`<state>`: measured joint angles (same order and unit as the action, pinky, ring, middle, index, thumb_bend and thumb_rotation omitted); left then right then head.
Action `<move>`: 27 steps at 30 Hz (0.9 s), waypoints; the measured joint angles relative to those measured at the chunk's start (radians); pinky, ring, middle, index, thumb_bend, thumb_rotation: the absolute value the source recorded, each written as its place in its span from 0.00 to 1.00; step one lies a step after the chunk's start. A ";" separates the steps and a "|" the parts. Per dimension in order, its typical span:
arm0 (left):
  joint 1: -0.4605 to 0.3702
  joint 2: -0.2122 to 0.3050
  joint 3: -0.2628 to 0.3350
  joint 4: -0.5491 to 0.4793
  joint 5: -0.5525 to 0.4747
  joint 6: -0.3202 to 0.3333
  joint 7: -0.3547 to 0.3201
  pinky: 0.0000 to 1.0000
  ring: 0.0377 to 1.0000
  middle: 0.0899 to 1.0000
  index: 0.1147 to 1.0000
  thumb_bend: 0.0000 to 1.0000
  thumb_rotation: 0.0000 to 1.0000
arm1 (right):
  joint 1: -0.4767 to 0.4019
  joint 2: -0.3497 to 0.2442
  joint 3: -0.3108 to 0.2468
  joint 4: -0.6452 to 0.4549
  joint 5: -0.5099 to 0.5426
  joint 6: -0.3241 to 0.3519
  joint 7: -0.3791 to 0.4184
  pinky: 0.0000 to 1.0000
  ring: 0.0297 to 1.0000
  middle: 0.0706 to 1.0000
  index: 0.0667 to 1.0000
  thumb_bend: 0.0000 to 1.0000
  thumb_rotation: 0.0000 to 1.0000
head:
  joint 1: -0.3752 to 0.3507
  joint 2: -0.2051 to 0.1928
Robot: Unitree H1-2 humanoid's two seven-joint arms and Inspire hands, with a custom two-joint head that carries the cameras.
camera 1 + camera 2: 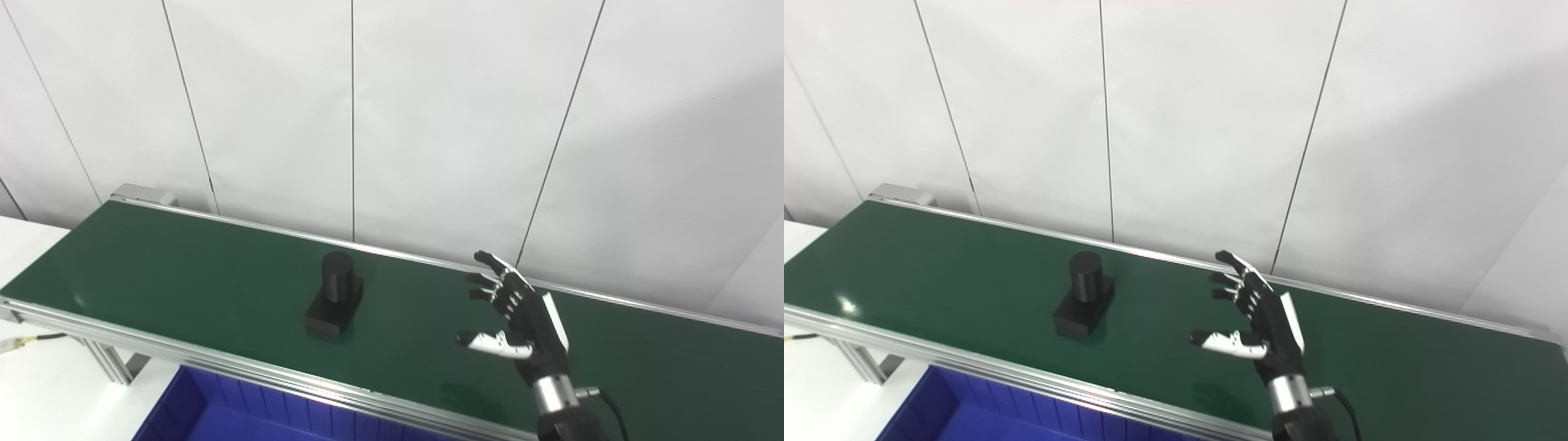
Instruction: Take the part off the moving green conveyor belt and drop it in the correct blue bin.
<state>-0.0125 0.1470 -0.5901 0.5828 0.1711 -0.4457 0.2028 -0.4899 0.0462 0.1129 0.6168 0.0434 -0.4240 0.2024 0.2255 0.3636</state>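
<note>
The part (334, 298) is matte black, a short upright cylinder on a flat rectangular base, standing near the middle of the green belt (184, 275). A blue bin (202, 398) sits just below the belt's near rail; the visible portion seems empty, though most is cut off. The right hand (520, 315) hovers over the belt, well apart from the part, fingers (490, 260) spread wide and holding nothing.
</note>
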 measured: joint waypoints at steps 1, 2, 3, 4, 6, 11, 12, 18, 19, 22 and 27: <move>0.000 0.000 0.000 0.000 0.000 0.000 0.000 0.57 0.59 0.57 0.55 0.95 0.14 | -0.018 0.000 -0.001 0.031 -0.004 -0.001 0.000 0.70 0.79 0.93 0.83 1.00 0.20 | 0.002 0.000; 0.000 0.000 0.000 0.000 0.000 0.000 0.000 0.57 0.59 0.56 0.55 0.95 0.13 | -0.033 0.000 -0.003 0.056 -0.006 -0.001 0.000 0.71 0.80 0.93 0.85 1.00 0.20 | 0.002 0.000; 0.000 0.000 0.000 0.000 0.000 0.000 0.000 0.57 0.59 0.56 0.55 0.95 0.12 | -0.048 0.000 -0.004 0.074 -0.007 -0.002 0.000 0.71 0.80 0.93 0.85 1.00 0.20 | 0.003 0.000; 0.000 0.000 -0.001 0.000 0.000 0.000 0.001 0.58 0.59 0.56 0.55 0.95 0.12 | -0.059 0.000 -0.006 0.092 -0.007 -0.002 0.001 0.72 0.81 0.94 0.87 1.00 0.20 | 0.005 0.000; 0.000 -0.001 -0.005 -0.001 0.001 0.000 0.005 0.57 0.58 0.56 0.54 0.95 0.13 | -0.083 0.000 -0.013 0.126 -0.008 -0.002 0.002 0.73 0.81 0.94 0.87 1.00 0.20 | 0.005 0.000; 0.001 0.000 -0.016 -0.004 0.002 0.000 0.023 0.58 0.58 0.57 0.55 0.95 0.14 | -0.124 0.005 -0.019 0.194 -0.017 -0.003 -0.003 0.73 0.82 0.95 0.89 1.00 0.21 | 0.000 0.009; 0.001 0.000 -0.018 -0.005 0.002 0.000 0.024 0.58 0.58 0.57 0.55 0.94 0.14 | -0.128 0.007 -0.019 0.204 -0.021 -0.003 -0.005 0.73 0.83 0.95 0.89 1.00 0.21 | -0.003 0.011; 0.003 0.000 -0.026 -0.008 0.002 0.000 0.027 0.58 0.59 0.57 0.55 0.94 0.13 | -0.154 0.012 0.002 0.260 -0.070 -0.003 -0.045 0.69 0.79 0.93 0.89 1.00 0.23 | 0.000 0.014; 0.003 0.000 -0.026 -0.009 0.002 0.000 0.027 0.58 0.59 0.57 0.55 0.94 0.14 | -0.158 0.012 0.007 0.266 -0.078 -0.003 -0.053 0.68 0.78 0.93 0.89 1.00 0.23 | 0.000 0.014; 0.004 0.000 -0.026 -0.011 0.003 0.000 0.027 0.58 0.59 0.58 0.55 0.94 0.14 | -0.177 0.012 0.022 0.303 -0.109 -0.003 -0.090 0.66 0.76 0.91 0.88 1.00 0.23 | 0.000 0.018; 0.011 0.000 -0.027 -0.019 0.005 0.000 0.027 0.58 0.59 0.58 0.55 0.94 0.13 | -0.200 0.012 0.045 0.352 -0.148 -0.003 -0.148 0.65 0.75 0.91 0.88 1.00 0.23 | -0.005 0.025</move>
<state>-0.0016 0.1468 -0.6168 0.5637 0.1759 -0.4456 0.2298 -0.6899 0.0582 0.1582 0.9685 -0.1042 -0.4275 0.0549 0.2209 0.3881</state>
